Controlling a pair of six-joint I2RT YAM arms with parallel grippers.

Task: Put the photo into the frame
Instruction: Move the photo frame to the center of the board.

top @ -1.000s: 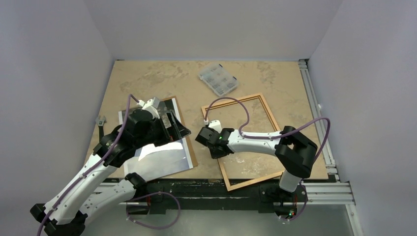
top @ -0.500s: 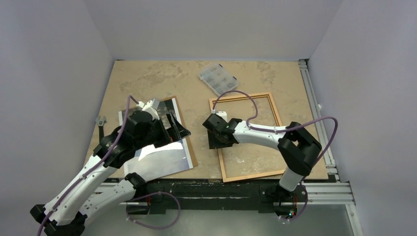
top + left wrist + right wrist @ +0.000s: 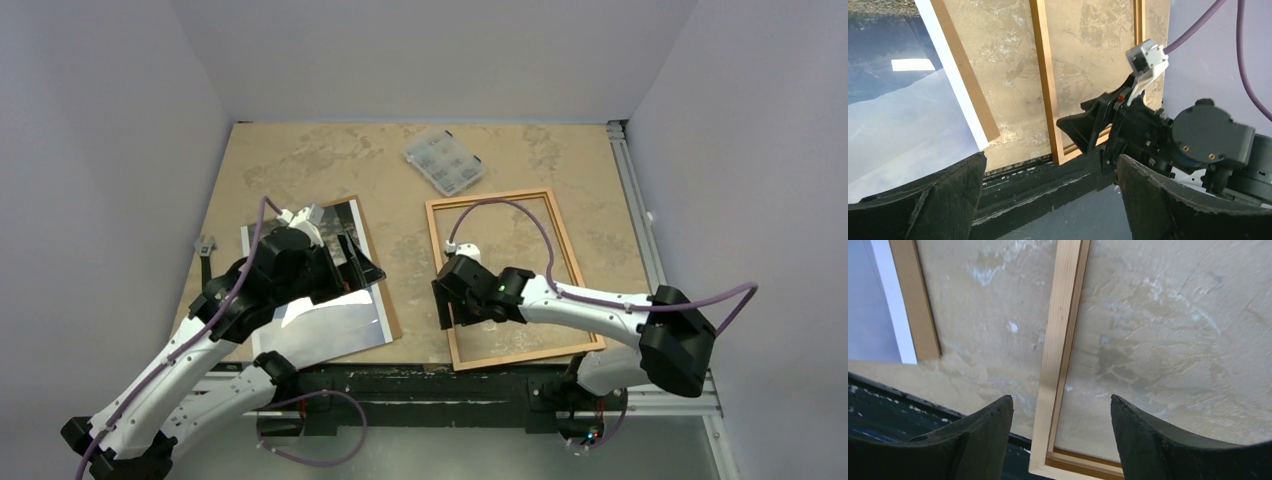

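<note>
Now | right tool (image 3: 1058, 407) released, straddling left rail of frame (image 3: 1060, 340) | left tool (image 3: 1050, 160) spread wide by photo (image 3: 898, 115) | advice: pinch white border only, carry it flat

The left arm (image 3: 205, 335) hides much of the photo (image 3: 335, 325); inside the clear box (image 3: 444, 162) compartments with small grey items are discernible.

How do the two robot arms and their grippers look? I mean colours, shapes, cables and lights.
The left arm and the right arm have white links and black joints; a purple cable loops along each. The left gripper and right gripper are black, with two broad curved fingers. A green light glows on the right wrist.
</note>
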